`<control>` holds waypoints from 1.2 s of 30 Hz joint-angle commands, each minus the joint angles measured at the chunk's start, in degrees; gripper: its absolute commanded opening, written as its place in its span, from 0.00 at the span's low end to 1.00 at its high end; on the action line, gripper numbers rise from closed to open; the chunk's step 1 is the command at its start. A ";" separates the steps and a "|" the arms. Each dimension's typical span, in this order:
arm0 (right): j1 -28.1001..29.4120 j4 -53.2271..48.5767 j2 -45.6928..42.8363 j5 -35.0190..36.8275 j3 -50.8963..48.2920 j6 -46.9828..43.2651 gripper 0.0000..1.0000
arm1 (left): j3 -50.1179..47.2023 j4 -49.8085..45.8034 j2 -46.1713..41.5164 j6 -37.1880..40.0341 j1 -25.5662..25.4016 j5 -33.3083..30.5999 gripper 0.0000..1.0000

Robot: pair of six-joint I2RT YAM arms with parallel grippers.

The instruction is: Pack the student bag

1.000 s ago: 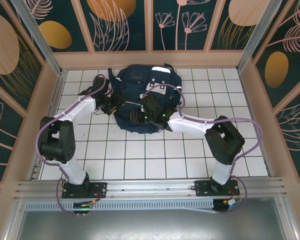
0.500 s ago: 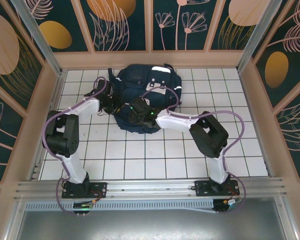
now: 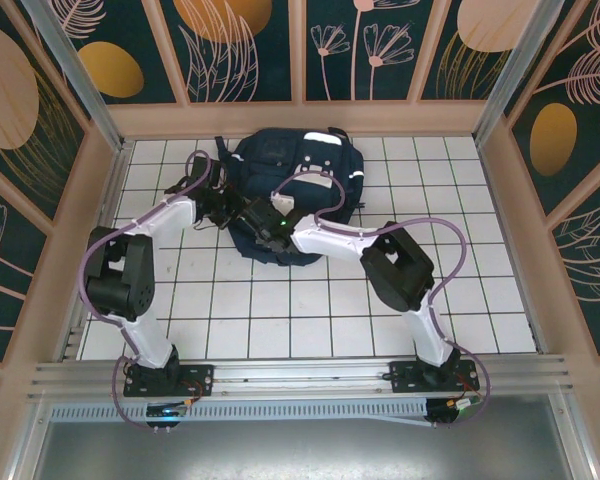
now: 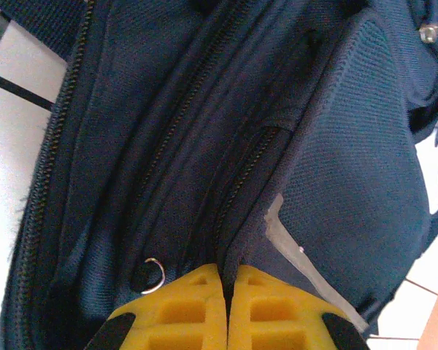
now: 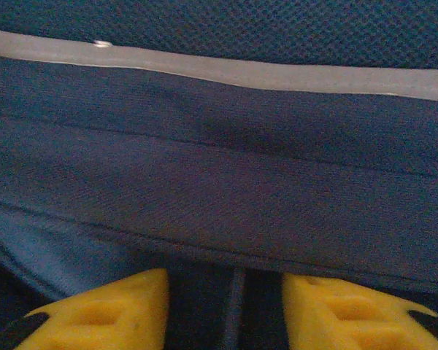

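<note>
Student bag (image 3: 285, 165): left fingers (image 4: 182, 310) clenched at zipper seam (image 4: 237, 186), right fingers (image 5: 124, 306) parted; thin pinch liable to slip.

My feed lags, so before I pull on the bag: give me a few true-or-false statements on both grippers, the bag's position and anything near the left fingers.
1. The left gripper is shut against the bag's zipper seam. True.
2. The right gripper is shut tight. False: its fingers stand apart, with navy fabric between them.
3. The navy backpack lies by the arm bases. False: it lies at the far side of the tiled table.
4. A small metal ring sits beside the left fingers. True.
</note>
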 commanded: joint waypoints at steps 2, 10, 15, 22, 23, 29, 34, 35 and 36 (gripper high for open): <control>-0.57 -6.53 2.46 8.20 1.59 3.34 0.29 | 0.11 -2.34 -4.26 1.41 -0.48 3.12 0.00; -1.99 -5.16 -5.94 10.21 -5.38 -1.66 0.00 | 1.87 -7.06 -4.23 6.86 -0.24 0.42 0.00; -5.95 4.28 -16.92 -0.67 -18.89 -13.36 0.00 | 5.34 -11.99 -3.71 12.44 0.88 -3.37 0.00; -13.52 8.50 -26.16 -13.21 -31.23 -24.45 0.00 | 12.41 -18.24 0.46 20.07 1.46 -9.00 0.00; -14.33 9.52 -27.15 -14.92 -32.62 -26.27 0.00 | 13.44 -18.74 1.29 21.02 1.63 -8.58 0.00; -11.87 12.15 -30.47 -21.49 -33.46 -36.44 0.00 | 27.31 -26.94 10.98 31.30 3.19 -12.00 0.00; -6.10 18.55 -27.84 -28.31 -29.25 -33.88 0.00 | 51.23 -34.60 24.67 31.88 5.56 -8.12 0.19; -5.52 20.01 -26.28 -29.64 -27.97 -33.03 0.00 | 55.94 -36.98 26.86 31.05 5.56 -8.17 0.32; -5.12 20.89 -24.83 -30.44 -26.58 -32.33 0.00 | 58.89 -38.79 28.19 30.19 5.52 -7.97 0.35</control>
